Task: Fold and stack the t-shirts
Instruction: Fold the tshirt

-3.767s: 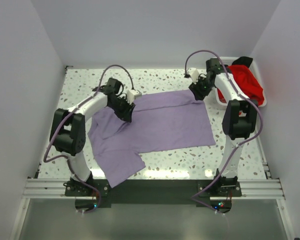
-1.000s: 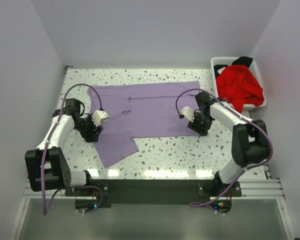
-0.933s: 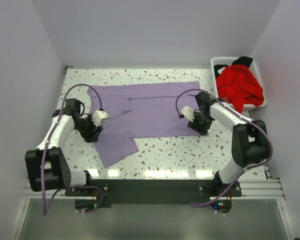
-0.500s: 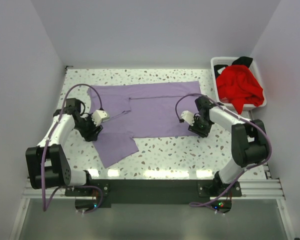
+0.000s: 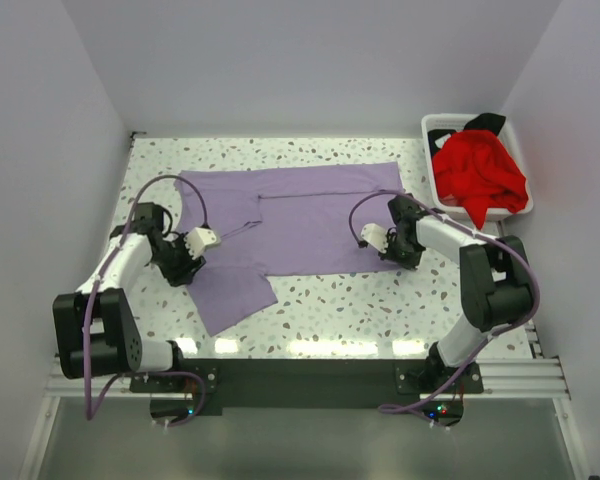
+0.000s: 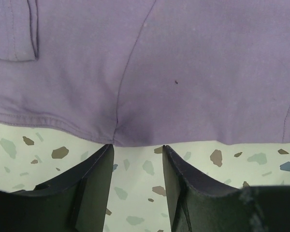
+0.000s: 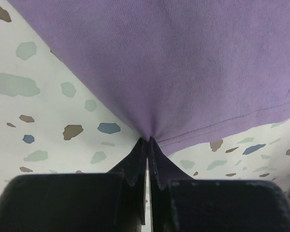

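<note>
The lavender t-shirt lies spread flat across the speckled table, one sleeve trailing toward the near left. At its near right corner my right gripper is shut, pinching the hem so the cloth puckers into the fingertips. My left gripper sits low at the shirt's left edge, open. Its tips just reach the hem of the purple cloth, with only bare table between the jaws. A red t-shirt and a black one are heaped at the far right.
A white plastic basket at the far right corner holds the red and black shirts. Pale walls close in the table on the left, back and right. The arm bases and a metal rail run along the near edge.
The right gripper has closed on the shirt's hem, where half a second ago its jaws stood apart. The left jaws have opened wider over the last few seconds and that arm has shifted.
</note>
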Robot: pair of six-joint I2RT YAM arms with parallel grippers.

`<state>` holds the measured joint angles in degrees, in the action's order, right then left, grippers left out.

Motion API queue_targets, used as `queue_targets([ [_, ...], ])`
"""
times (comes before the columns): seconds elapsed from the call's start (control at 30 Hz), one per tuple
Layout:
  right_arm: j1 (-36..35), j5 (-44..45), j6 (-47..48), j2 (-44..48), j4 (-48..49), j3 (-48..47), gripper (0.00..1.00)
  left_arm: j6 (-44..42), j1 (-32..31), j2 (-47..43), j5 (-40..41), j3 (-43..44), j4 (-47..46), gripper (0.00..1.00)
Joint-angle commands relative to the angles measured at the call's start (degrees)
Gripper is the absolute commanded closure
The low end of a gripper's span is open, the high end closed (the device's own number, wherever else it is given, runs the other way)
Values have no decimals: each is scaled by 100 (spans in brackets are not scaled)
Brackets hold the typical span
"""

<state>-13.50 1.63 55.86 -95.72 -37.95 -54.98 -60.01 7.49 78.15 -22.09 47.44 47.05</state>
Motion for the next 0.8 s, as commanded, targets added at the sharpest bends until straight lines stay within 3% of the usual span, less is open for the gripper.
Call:
queue_targets([
  [0.0,-13,-5,40,-104,122,49,100,-458,-19,-274,-15,-138,-231,51],
  [0.3,-4,-101,-154,-131,-89,-294,100,-679,-309,-335,152,-437,-319,53],
  [0.7,-4,-101,-189,-228,-195,-434,100,-450,-889,-222,908,-1509,-1558,53],
  [0.77,-4,-110,-250,-193,-178,-452,100,-538,-889,-186,969,-1632,-1567,60],
])
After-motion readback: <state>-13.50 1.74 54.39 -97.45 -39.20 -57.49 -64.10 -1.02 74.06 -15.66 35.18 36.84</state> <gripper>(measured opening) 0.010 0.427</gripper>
